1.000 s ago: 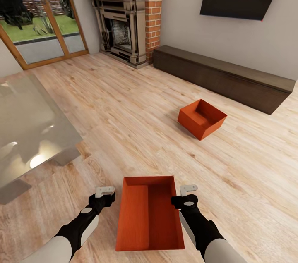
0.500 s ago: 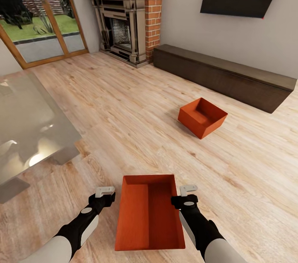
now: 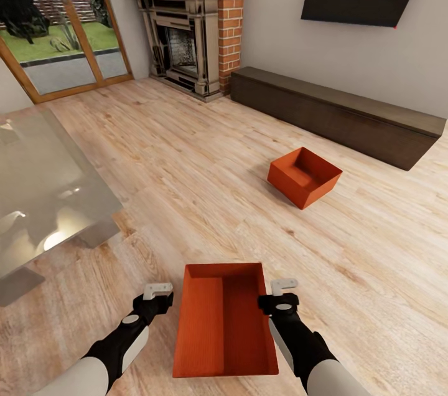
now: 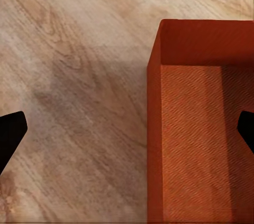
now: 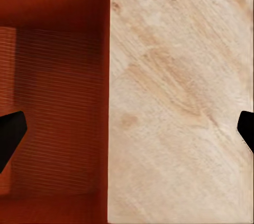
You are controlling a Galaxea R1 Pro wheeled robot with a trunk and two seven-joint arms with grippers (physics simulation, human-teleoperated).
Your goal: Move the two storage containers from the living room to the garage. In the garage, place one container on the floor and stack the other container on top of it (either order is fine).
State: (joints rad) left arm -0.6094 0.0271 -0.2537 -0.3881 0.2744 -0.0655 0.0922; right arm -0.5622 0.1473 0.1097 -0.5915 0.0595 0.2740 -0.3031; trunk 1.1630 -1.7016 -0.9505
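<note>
You're in the living room, first pickup in hand, nothing lifted yet. Your left gripper [image 3: 158,289] sits just beside the near container's [image 3: 224,321] left wall, fingers spread wide; in the left wrist view that wall runs between the two dark fingertips [image 4: 10,137], apart from both. The container rests on the wood-plank floor [image 3: 186,184] right in front of you. Your right gripper [image 3: 284,287] is at the right wall, spread just as wide, the wall between its fingertips [image 5: 10,129] too. Further right and ahead, the second container [image 3: 304,177] lies on the planks near the long dark cabinet [image 3: 336,113], well apart. Next, I'd judge: lower both grippers over the walls and close evenly before lifting.
</note>
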